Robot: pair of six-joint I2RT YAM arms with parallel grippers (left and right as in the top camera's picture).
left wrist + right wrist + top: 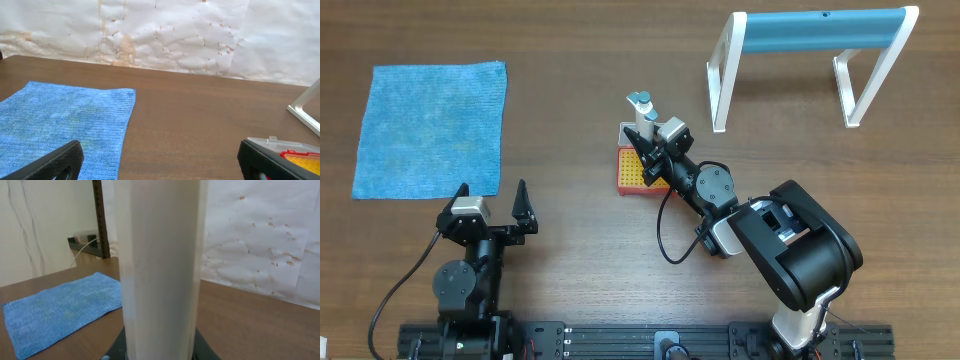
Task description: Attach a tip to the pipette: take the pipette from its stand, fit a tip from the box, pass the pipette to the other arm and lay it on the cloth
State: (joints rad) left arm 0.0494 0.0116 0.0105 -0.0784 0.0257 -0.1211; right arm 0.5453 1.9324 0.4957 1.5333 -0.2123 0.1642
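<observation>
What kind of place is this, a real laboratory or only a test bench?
Probably a robot test bench: a plain wooden table with a pipette, an orange tip box and a stand, and a white sheet covering the wall behind.

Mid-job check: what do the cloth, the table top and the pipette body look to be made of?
Cloth: blue textile, likely microfibre, matte, with a fine ribbed weave.
Table: wood or wood-look laminate, with brown grain lines and a slight sheen.
Pipette: probably plastic, a smooth off-white body with a satin surface.
</observation>
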